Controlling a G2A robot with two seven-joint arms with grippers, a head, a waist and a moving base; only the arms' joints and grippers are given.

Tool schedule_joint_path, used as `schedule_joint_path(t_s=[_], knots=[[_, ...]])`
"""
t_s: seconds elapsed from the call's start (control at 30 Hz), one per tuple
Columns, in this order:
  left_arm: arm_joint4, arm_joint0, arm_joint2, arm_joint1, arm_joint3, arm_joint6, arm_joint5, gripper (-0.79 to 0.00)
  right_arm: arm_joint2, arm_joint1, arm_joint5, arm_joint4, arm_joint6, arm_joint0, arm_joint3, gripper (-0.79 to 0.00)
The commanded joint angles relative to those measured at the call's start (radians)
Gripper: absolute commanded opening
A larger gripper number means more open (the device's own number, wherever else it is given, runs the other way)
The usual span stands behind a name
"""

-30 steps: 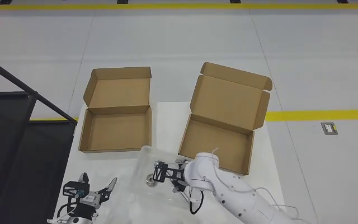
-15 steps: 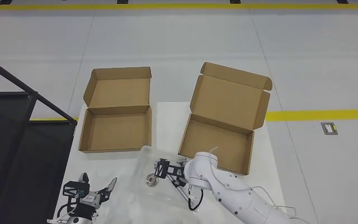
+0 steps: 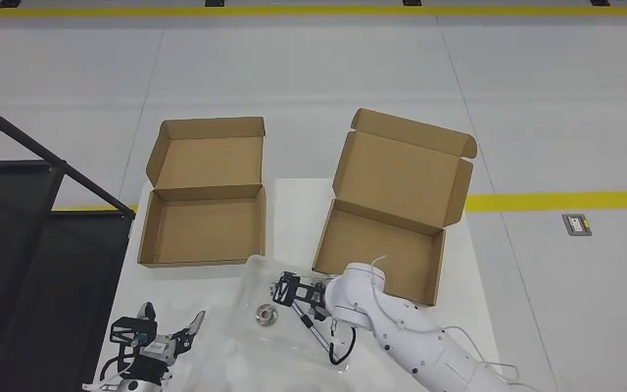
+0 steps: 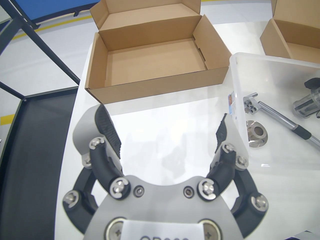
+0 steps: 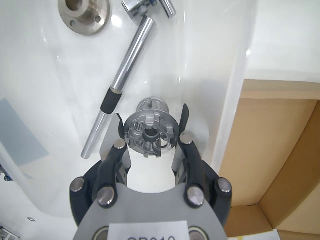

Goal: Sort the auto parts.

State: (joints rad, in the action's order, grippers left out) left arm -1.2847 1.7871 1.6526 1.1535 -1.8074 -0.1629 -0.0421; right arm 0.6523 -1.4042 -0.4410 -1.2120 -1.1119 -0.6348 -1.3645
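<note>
The auto part being grasped, a grey cast-metal hub [image 5: 151, 132] with a round toothed face, ribbed pockets and a dark central bore, is sitting between the two black fingers [image 5: 184, 116] of the right gripper [image 5: 152, 112], which are closing on its rim from either side. It is still resting on the floor of a clear plastic bin [image 5: 237, 63], near the wall that is facing the right cardboard box [image 5: 275, 138]. Two more parts are lying on the bin floor beyond it: a long chrome rod [image 5: 130, 51] with a black collar and a blocky clamp head, and a dull round flange [image 5: 83, 4] with a raised centre and small bolt holes, resting just beside that head. The left gripper [image 4: 162, 114] is hovering over the white table [image 3: 289, 211] outside the bin with its fingers spread wide apart and nothing between them, facing the open left cardboard box [image 4: 155, 58].
</note>
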Motion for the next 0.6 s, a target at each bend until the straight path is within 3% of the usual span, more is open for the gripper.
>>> schedule_joint_path(t_s=[0.0,0.17,0.33,0.43,0.57], knots=[[0.0,0.0,0.0,0.0,0.0,0.0,0.0,0.0,0.033,0.016,-0.026,-0.003,-0.011,-0.03,-0.079,-0.785],[0.0,0.0,0.0,0.0,0.0,0.0,0.0,0.0,0.188,0.074,-0.137,0.002,0.014,-0.15,-0.363,-0.785],[0.0,0.0,0.0,0.0,0.0,0.0,0.0,0.0,0.336,0.113,-0.102,-0.117,0.077,-0.273,-0.631,-0.785],[0.0,0.0,0.0,0.0,0.0,0.0,0.0,0.0,0.366,0.115,-0.031,-0.173,0.113,-0.279,-0.652,-0.785],[0.0,0.0,0.0,0.0,0.0,0.0,0.0,0.0,0.374,0.105,0.053,-0.18,0.186,-0.227,-0.569,-0.785]])
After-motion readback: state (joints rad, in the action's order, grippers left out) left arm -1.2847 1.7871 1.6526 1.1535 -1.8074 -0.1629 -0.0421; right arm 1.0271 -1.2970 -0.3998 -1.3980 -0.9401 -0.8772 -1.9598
